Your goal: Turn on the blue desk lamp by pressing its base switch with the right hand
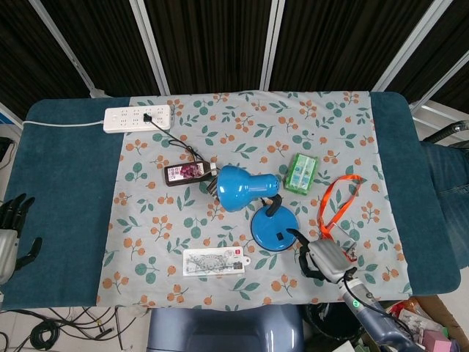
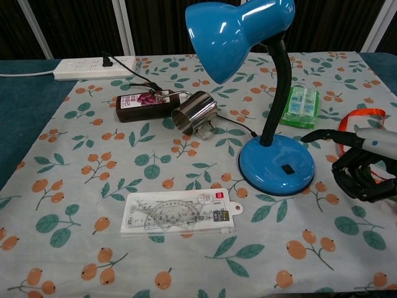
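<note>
Blue desk lamp (image 2: 273,162) on floral cloth (image 1: 344,139) over teal table (image 1: 66,191), right hand (image 2: 363,164) curled empty.

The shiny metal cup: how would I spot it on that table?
Start at the blue desk lamp mid-table. Left of its round base, beside a dark purple-labelled bottle, the metal cup lies on its side. It is the only mirror-bright steel thing there.
</note>
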Robot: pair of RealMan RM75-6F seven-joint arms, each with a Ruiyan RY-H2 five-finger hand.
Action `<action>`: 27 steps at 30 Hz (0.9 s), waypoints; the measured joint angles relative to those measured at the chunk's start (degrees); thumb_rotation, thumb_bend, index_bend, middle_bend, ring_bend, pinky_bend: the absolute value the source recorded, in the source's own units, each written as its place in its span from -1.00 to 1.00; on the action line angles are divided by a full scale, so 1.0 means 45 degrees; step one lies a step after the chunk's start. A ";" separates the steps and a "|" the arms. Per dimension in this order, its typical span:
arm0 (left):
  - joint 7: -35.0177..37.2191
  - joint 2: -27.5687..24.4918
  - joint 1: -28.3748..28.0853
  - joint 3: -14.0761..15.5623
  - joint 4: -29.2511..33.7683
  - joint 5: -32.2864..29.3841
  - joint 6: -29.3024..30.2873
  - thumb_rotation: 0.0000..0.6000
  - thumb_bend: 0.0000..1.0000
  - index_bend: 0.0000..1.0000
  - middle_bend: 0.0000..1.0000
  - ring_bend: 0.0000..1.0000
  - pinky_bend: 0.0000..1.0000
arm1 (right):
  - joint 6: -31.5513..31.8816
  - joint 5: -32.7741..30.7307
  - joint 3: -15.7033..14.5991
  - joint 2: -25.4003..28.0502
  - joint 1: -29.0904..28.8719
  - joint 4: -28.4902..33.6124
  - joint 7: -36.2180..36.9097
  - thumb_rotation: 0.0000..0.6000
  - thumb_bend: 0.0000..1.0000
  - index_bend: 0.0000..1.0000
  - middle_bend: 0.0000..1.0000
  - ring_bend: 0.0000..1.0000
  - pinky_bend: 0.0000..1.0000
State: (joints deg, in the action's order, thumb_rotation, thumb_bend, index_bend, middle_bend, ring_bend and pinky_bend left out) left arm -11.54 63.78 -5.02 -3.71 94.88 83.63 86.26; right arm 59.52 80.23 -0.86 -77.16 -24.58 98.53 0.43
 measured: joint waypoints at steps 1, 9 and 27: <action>0.0003 -0.0002 -0.0001 0.0000 0.0000 0.0004 0.0002 1.00 -0.26 -0.86 -0.91 -0.87 -1.00 | -0.0046 -0.0055 -0.0003 -0.0096 -0.0010 -0.0065 -0.0069 1.00 0.22 -0.76 0.33 0.47 0.29; 0.0030 -0.0008 -0.0009 0.0000 0.0001 0.0009 -0.0005 1.00 -0.26 -0.86 -0.91 -0.87 -1.00 | -0.0341 -0.0384 -0.0094 -0.0640 -0.0040 -0.0599 -0.0621 1.00 0.19 -0.72 0.33 0.47 0.29; 0.0043 -0.0016 -0.0008 -0.0002 -0.0002 -0.0013 -0.0004 1.00 -0.26 -0.86 -0.91 -0.87 -1.00 | -0.0678 -0.0828 0.0082 -0.1178 -0.0187 -0.0936 -0.1053 1.00 0.19 -0.72 0.33 0.47 0.29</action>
State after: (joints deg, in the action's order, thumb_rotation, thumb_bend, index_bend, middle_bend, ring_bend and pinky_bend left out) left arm -11.35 63.71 -5.06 -3.72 94.87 83.57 86.25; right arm 56.47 76.51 -0.50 -82.47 -25.42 94.32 -4.31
